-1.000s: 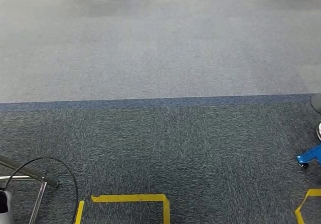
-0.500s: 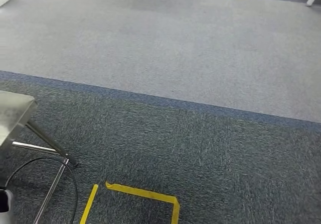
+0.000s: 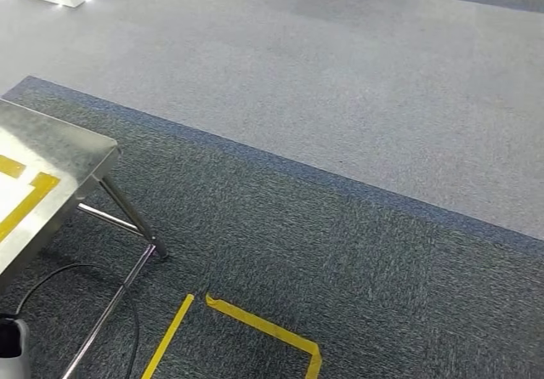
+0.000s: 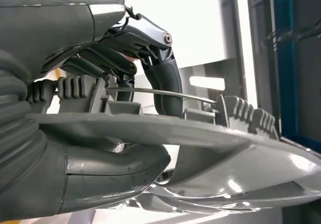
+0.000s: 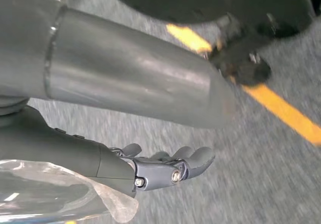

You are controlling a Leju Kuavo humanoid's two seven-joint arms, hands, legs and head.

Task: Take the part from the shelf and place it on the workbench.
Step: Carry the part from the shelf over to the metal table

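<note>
Grey part [image 4: 212,148]: I am seeing the left robot hand [image 4: 125,108] gripping it; right robot hand [image 5: 166,166] hanging extended, holding nothing; steel surface [image 3: 58,154] lying near left.

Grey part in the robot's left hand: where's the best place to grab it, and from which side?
Probably across its thin flat body, coming in edge-on. The grey part is wide and flat like a blade, so the left hand can clamp it, thumb on one face and fingers on the other.

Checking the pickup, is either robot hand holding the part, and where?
Left robot hand grips the grey part at one end; right robot hand holds nothing.
</note>
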